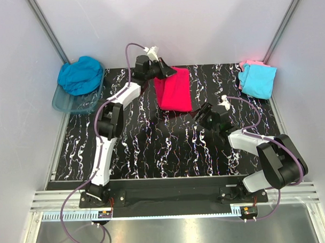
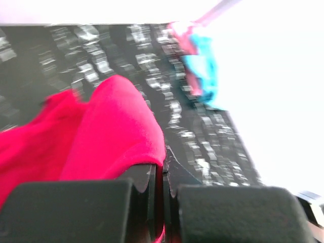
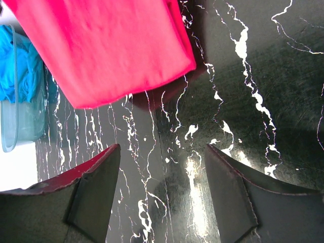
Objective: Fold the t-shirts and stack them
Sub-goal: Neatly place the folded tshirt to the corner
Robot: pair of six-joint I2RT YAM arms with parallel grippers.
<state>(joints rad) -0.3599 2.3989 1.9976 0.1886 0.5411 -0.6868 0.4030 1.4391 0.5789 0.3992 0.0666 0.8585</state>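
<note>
— Pinching which part, the left hand [image 1: 168, 73]?

— Its fingers are pressed together on the far left edge of the pink-red t-shirt [image 1: 174, 92]. In the wrist view a fold of red cloth comes out from between them. I think it is a corner near a sleeve, but this view is blurred, so I am not sure.

— And where does the shirt lie?

— On the table [image 1: 169, 153], at the far middle, folded narrow. It is between the tub [image 1: 71, 105] with the teal-blue t-shirt [image 1: 81, 75] and the light cyan t-shirt [image 1: 257, 82], which lies against the pale pink t-shirt [image 1: 249, 63] at the far right.

— The right hand [image 1: 200, 113]?

— Spread, above bare table just beside the near right corner of the red shirt, and holding nothing.

— How will the cloth handle?

— It is light and soft, so I expect it to sag and slip from one pinch. It is better to take two corners of the same edge, through all layers, and lift slowly.
</note>
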